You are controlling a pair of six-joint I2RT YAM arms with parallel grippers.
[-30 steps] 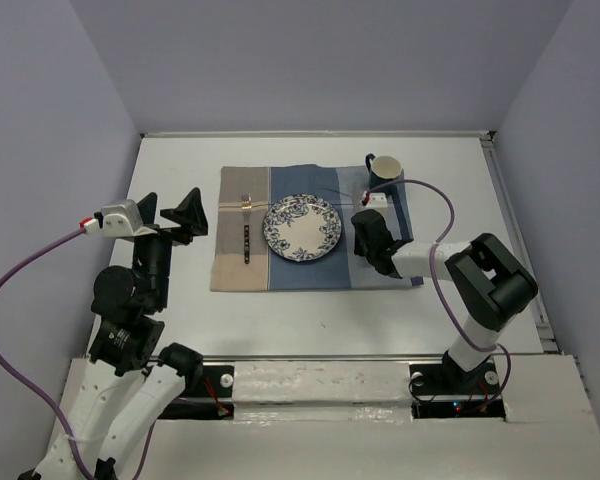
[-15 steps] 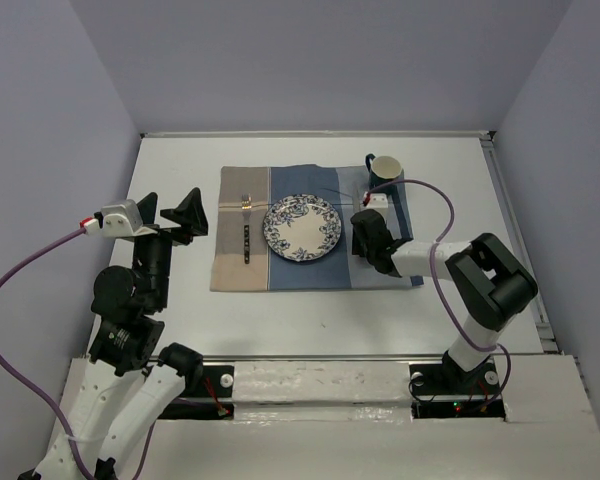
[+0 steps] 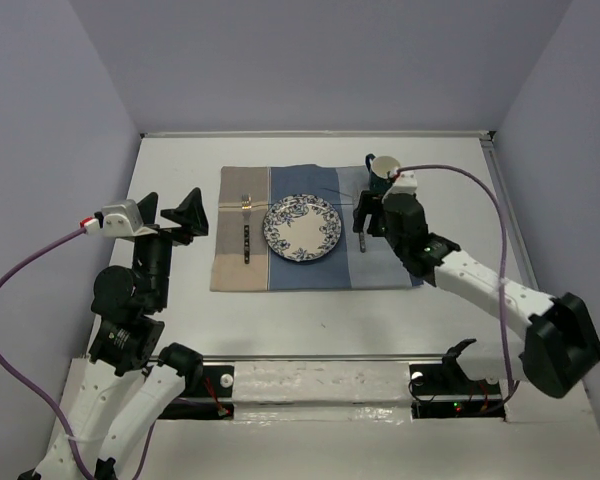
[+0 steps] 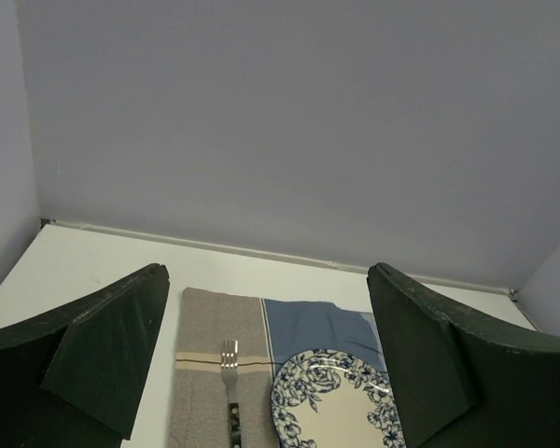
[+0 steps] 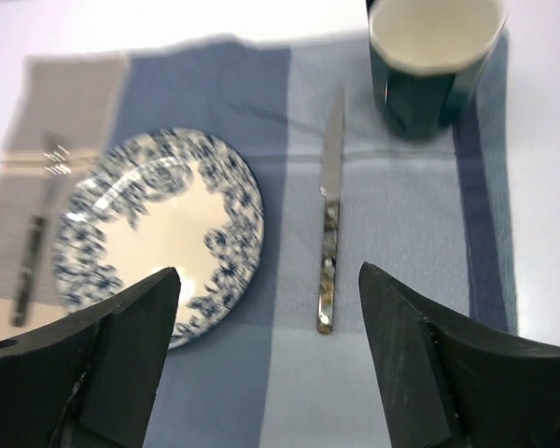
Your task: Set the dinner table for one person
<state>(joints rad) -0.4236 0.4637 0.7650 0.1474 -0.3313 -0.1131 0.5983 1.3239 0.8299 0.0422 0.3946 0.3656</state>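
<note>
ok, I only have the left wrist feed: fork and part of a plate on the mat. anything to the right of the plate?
Observer: Yes, a knife lies on the mat just right of the plate, blade pointing to the far side.
Operator: cup out?
Observer: A dark mug stands upright at the mat's far right corner, just beyond the knife tip and to its right.
Operator: right arm holding anything?
Observer: No. The right arm's fingers are open and empty, hanging above the knife.
</note>
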